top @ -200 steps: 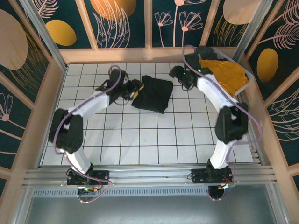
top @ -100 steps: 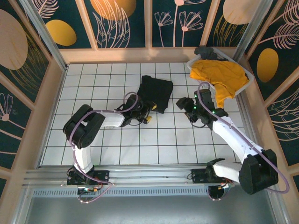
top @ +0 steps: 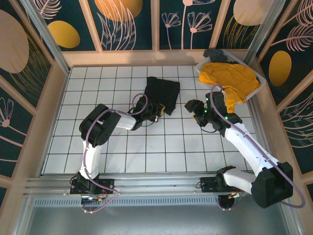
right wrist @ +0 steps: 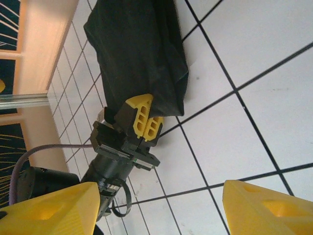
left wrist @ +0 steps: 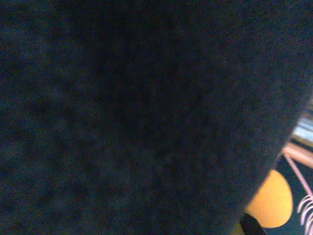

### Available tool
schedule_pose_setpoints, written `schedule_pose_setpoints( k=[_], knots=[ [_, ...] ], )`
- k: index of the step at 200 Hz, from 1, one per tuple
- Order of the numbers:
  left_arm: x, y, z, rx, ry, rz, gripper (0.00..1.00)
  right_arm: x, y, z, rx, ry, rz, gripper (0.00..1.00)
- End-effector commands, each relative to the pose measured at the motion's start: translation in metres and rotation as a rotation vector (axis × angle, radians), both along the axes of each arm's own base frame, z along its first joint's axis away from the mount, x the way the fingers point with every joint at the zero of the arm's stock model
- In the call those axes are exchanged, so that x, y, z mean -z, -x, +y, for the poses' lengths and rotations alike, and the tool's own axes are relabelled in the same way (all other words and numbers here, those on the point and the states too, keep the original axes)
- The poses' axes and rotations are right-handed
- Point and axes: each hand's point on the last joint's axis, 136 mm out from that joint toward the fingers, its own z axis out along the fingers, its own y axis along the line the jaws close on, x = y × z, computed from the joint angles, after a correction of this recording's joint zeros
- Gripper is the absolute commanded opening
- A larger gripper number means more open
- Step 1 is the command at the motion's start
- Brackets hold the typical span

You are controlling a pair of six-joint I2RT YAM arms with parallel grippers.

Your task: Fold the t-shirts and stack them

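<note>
Black cloth of the folded black t-shirt (top: 164,94) lies flat on the white tiled floor (top: 146,147), and the left gripper (top: 157,111) sits right at its near corner. Seen from the right wrist camera, the left gripper's two yellow fingers (right wrist: 139,115) are pressed tight together, side by side, with their tips against the edge of the shirt. I cannot tell if any cloth is caught between them. The rest of the black shirt stretches away past those fingertips, on the far side from the arm. The left wrist camera is so close that dark cloth (left wrist: 122,107) covers nearly all it sees, with a small bit of the painted wall (left wrist: 271,205) in one corner. The right gripper (top: 191,106) is at the other side of the black shirt, near it but not touching it. Its fingers (right wrist: 54,208) are spread wide apart, and between them there is just bare floor. The black shirt and the left gripper lie out in front of those open fingers, past their tips. The mustard-yellow t-shirt (top: 230,78) is off behind the right gripper's fingers, well apart from them, in a loose heap in the white basket (top: 258,72). One part of it hangs over the basket's near rim. A dark thing (top: 215,54) sits in the basket behind the yellow shirt, too small to tell what it is.
</note>
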Motion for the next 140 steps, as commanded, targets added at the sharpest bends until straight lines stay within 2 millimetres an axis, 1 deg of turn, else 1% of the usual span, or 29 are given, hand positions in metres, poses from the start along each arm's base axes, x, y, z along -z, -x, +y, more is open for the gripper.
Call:
schedule_pose_setpoints(
  k=[1,13,23,35,50,63,71,77,86,88,93,102,112,127,140],
  knots=[
    [-0.012,-0.035,0.07,-0.193,0.023,-0.059,0.0,-0.006,-0.003,0.006,-0.035,-0.002,-0.007,0.67],
    [-0.01,-0.042,0.11,-0.244,0.006,-0.069,0.0,-0.005,-0.004,0.008,-0.042,-0.008,-0.007,0.67],
    [-0.014,-0.049,0.142,-0.266,-0.011,-0.094,0.0,-0.003,-0.005,0.01,-0.046,-0.007,-0.006,0.67],
    [-0.017,-0.057,0.176,-0.261,-0.033,-0.123,0.0,-0.002,-0.005,0.01,-0.051,-0.012,-0.008,0.67],
    [-0.019,-0.067,0.214,-0.228,-0.078,-0.177,0.0,-0.002,-0.005,0.014,-0.067,-0.023,-0.022,0.67],
    [-0.018,-0.074,0.241,-0.17,-0.131,-0.219,0.0,-0.004,-0.006,0.019,-0.096,-0.045,-0.047,0.67],
    [-0.013,-0.075,0.254,-0.119,-0.175,-0.227,0.0,-0.006,-0.006,0.023,-0.116,-0.059,-0.069,0.67],
    [-0.009,-0.076,0.27,-0.101,-0.22,-0.226,0.0,-0.009,-0.006,0.026,-0.129,-0.069,-0.085,0.67],
    [0.007,-0.067,0.29,-0.079,-0.285,-0.182,0.0,-0.01,-0.007,0.028,-0.149,-0.075,-0.102,0.67],
    [0.001,-0.072,0.294,-0.078,-0.299,-0.199,0.0,-0.01,-0.007,0.029,-0.153,-0.074,-0.104,0.67],
    [0.003,-0.072,0.306,-0.08,-0.321,-0.193,0.0,-0.01,-0.007,0.028,-0.156,-0.069,-0.106,0.67],
    [0.009,-0.068,0.322,-0.084,-0.336,-0.182,0.0,-0.008,-0.008,0.027,-0.161,-0.053,-0.104,0.67],
    [0.012,-0.064,0.334,-0.088,-0.337,-0.181,0.0,-0.009,-0.01,0.028,-0.175,-0.037,-0.109,0.67],
    [0.016,-0.062,0.342,-0.072,-0.349,-0.179,0.0,-0.011,-0.013,0.031,-0.202,-0.028,-0.116,0.68],
    [0.016,-0.06,0.347,-0.063,-0.393,-0.166,0.0,-0.013,-0.015,0.034,-0.223,-0.025,-0.132,0.7]
  ],
)
